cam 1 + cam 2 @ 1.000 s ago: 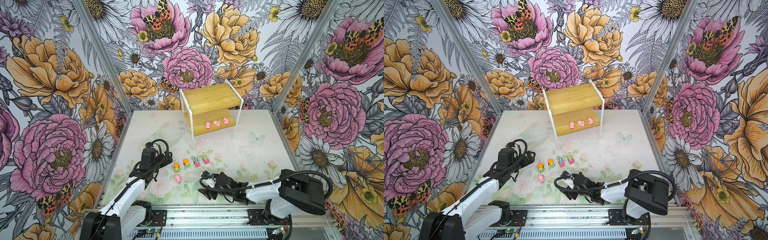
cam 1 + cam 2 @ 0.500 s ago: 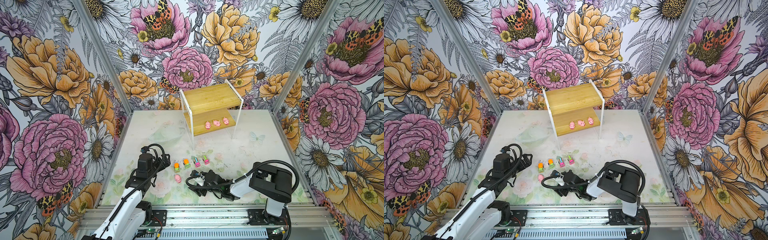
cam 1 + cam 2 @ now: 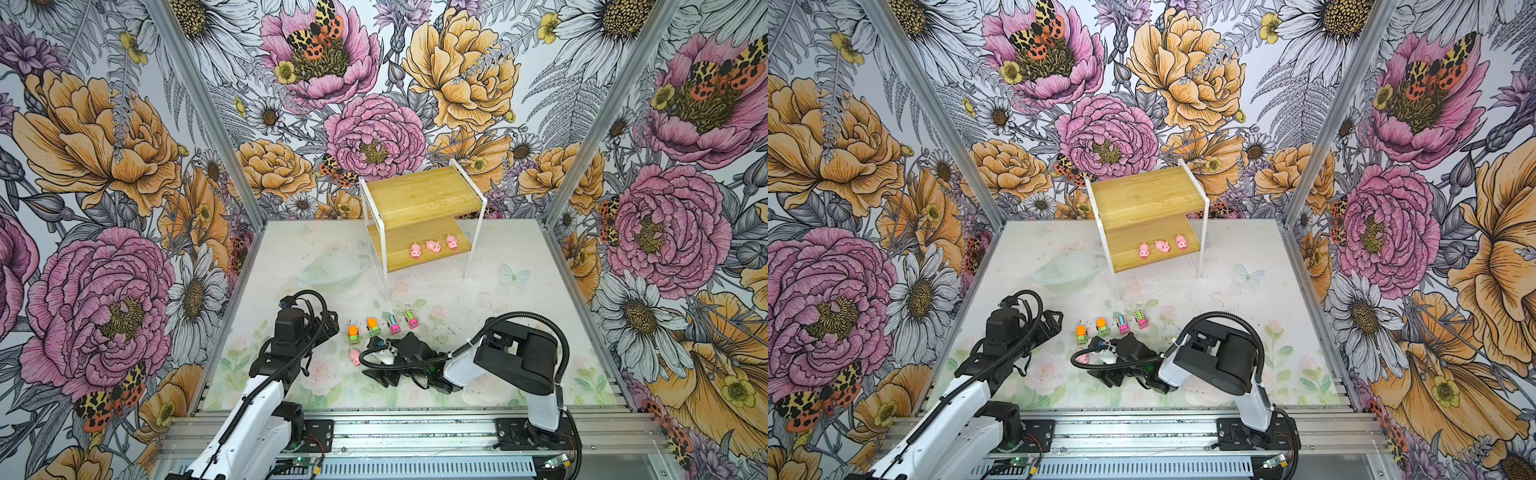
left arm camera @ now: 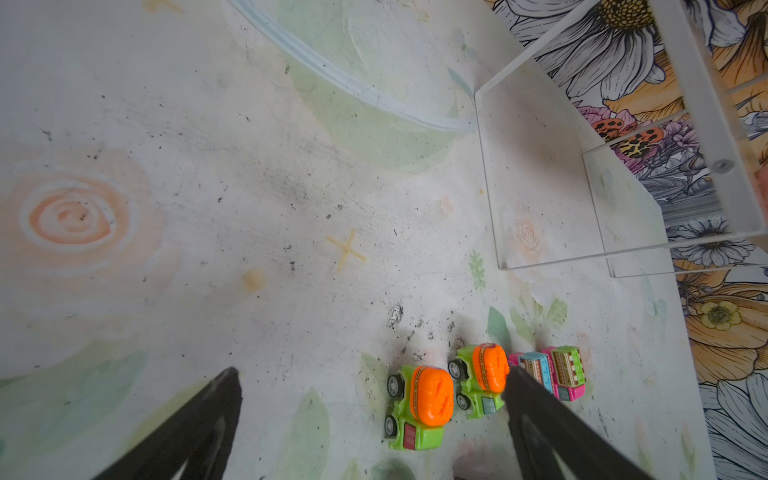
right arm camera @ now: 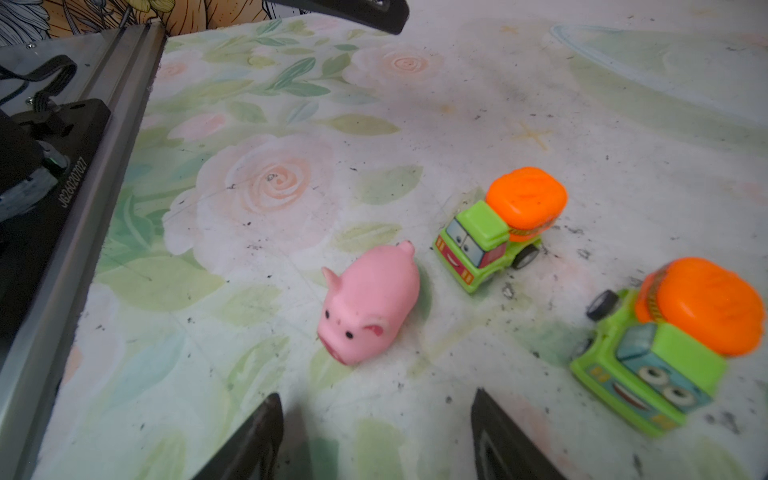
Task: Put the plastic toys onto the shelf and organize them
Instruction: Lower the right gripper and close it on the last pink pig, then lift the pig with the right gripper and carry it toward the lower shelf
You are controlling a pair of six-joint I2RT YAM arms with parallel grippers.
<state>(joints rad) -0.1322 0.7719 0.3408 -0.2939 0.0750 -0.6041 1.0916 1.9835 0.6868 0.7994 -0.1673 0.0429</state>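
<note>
Three walls (image 3: 104, 145) close the space in, all papered with huge pink and orange peonies, white daisies, grey ferns and spotted moths. Slim metal posts (image 3: 208, 112) run up the two back corners, at upper left and upper right in both top views. The table (image 3: 291, 257), lower middle, wears a pale rose-and-leaf print smudged with dark specks. A grooved aluminium rail (image 3: 415, 432) edges its near side. The light is soft and even.
</note>
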